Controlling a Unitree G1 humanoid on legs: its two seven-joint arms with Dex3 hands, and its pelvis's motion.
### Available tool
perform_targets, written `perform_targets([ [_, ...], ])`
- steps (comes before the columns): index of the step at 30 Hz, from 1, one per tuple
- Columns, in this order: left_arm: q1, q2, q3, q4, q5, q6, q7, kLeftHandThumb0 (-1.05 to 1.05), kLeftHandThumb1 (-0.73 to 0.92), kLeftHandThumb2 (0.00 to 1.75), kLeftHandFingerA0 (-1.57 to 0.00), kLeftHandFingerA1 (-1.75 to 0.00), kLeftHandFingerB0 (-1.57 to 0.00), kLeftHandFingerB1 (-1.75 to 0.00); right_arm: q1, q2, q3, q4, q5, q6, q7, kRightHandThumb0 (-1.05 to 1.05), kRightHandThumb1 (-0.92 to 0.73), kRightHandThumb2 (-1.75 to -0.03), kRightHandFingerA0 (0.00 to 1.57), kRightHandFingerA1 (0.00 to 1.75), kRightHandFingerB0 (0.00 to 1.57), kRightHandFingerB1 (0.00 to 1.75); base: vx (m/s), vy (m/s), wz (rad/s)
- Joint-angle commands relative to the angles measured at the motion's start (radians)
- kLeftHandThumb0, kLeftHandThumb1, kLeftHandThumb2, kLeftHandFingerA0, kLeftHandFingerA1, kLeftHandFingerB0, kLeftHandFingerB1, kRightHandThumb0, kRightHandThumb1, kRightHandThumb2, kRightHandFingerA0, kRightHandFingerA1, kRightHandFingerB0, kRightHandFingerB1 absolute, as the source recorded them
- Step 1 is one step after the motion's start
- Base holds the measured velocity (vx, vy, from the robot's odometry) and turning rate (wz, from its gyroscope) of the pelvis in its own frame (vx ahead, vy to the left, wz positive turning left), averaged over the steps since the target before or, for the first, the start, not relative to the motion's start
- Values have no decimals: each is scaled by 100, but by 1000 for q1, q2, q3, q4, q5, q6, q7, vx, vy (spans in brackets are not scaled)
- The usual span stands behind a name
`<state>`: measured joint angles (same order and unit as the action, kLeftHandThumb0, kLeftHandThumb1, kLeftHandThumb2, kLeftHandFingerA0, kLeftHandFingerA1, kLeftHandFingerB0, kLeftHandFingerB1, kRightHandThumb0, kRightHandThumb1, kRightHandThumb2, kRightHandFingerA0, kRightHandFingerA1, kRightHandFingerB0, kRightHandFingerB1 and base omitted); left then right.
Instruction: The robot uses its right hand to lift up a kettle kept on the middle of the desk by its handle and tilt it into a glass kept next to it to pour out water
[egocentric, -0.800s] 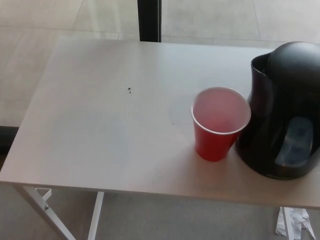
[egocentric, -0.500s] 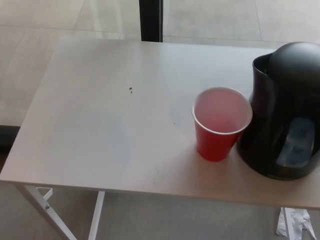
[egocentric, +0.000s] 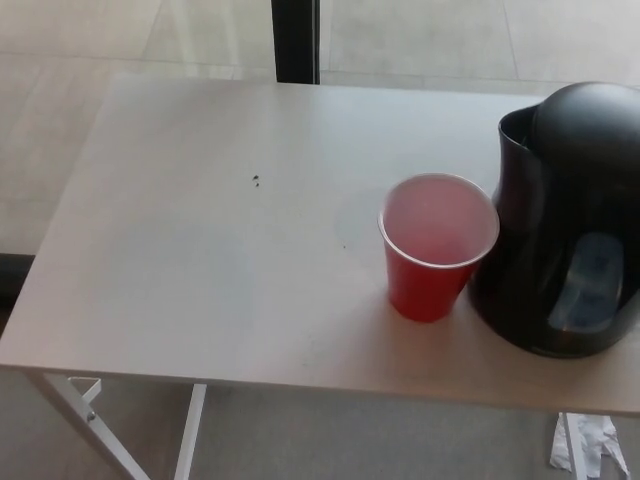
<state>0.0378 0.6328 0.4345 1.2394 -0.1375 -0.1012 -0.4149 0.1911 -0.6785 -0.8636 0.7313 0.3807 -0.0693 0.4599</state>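
Nothing moved: kettle (egocentric: 565, 225) still touches red cup (egocentric: 435, 245)

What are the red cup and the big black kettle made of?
The red cup with a white inside looks like thin glossy plastic, given its thin rolled rim. The rounded black kettle looks like smooth, shiny plastic, since light reflects off it; its bluish see-through window could be clear plastic.

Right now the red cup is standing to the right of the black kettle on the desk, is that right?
Not quite: the head view shows the cup standing to the left of the kettle, upright on the desk.
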Motion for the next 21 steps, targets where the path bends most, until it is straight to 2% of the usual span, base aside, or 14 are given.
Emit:
perform_targets([
  [1,4,12,9,2,-21,-26,-4,-81,74,63,-46,-55,-33,-51,-104,-78,-20,-124,79,97,-24,-91,-53,-89,3,24,0,5,0,0,0],
  [2,4,12,9,2,-21,-26,-4,-81,74,63,-46,-55,-33,-51,-104,-77,-22,-129,78,102,-25,-91,-53,-89,3,24,0,5,0,0,0],
  [4,-2,10,18,10,-29,-28,0,-79,74,62,-52,-55,-37,-49,-207,-96,24,-285,89,139,-41,-80,-47,-87,1,35,0,17,0,0,0],
  [6,-2,8,22,14,-30,-24,6,-79,74,62,-52,-55,-37,-49,-214,-89,27,-319,85,152,-49,-80,-47,-87,1,35,0,17,0,0,0],
  [8,-7,6,44,13,-53,-22,-14,-80,73,61,-49,-58,-37,-52,-257,-91,58,-386,100,201,-40,-72,-43,-86,0,33,0,25,0,0,0],
  [9,-11,5,47,9,-55,-22,-13,-84,73,61,-49,-57,-38,-51,-295,-87,92,-454,118,226,-31,-67,-42,-83,0,21,0,22,0,0,0],
  [10,-12,5,47,9,-53,-22,-13,-84,73,61,-49,-57,-38,-51,-294,-86,91,-457,117,229,-32,-67,-42,-83,0,21,0,22,0,0,0],
  [12,-17,-2,77,5,-83,-21,-25,-79,72,62,-46,-57,-41,-51,-336,-90,167,-540,84,267,-45,-80,-45,-80,0,4,0,4,0,0,0],
  [17,-19,-19,115,-8,-106,-29,-42,-76,71,62,-44,-59,-42,-53,-342,-93,244,-649,25,298,-73,-83,-47,-81,0,8,0,0,0,0,0],
  [21,-22,-24,133,-16,-120,-32,-47,-74,71,61,-40,-59,-36,-52,-353,-78,294,-715,11,343,-101,-78,-42,-77,0,12,0,0,0,0,0],
])
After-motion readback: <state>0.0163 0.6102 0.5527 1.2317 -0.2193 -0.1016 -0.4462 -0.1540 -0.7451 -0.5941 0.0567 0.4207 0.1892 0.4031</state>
